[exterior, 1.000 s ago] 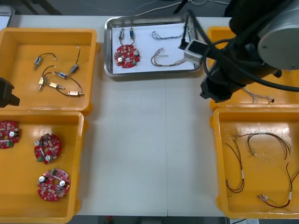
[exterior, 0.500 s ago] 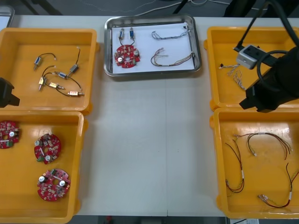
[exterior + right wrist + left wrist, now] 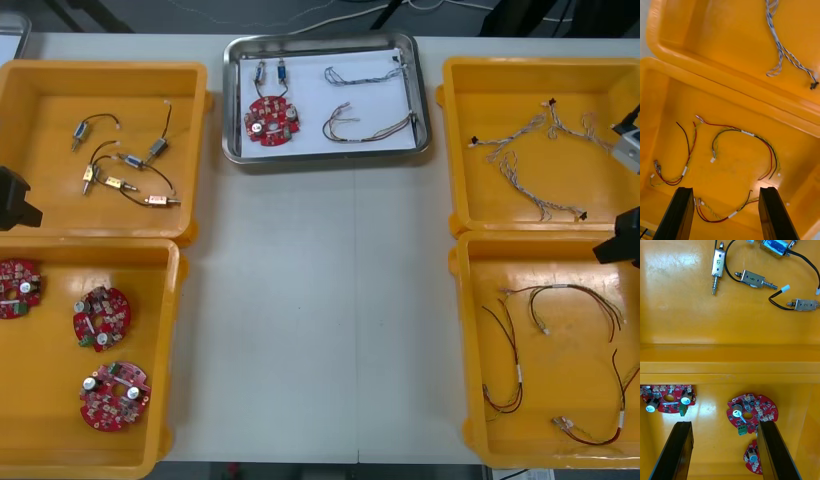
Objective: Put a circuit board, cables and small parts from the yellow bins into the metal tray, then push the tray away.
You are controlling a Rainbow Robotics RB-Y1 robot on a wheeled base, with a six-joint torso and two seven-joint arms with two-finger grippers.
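From above, the shiny metal tray with a white inside sits at the table's far middle between the yellow plastic bins. It holds a round red circuit board, two small metal parts, a twisted blue and white cable and a red and yellow cable — the left arm is at the left edge, the right arm at the right edge. The right wrist view shows the right gripper empty, fingers apart, above the near right bin of loose red and yellow cables. The left wrist view shows the left gripper likewise spread and empty over the near left bin of red boards — metal parts with black cables lie in the bin beside it.

Right hand, fingers apart; red and yellow cables beyond.
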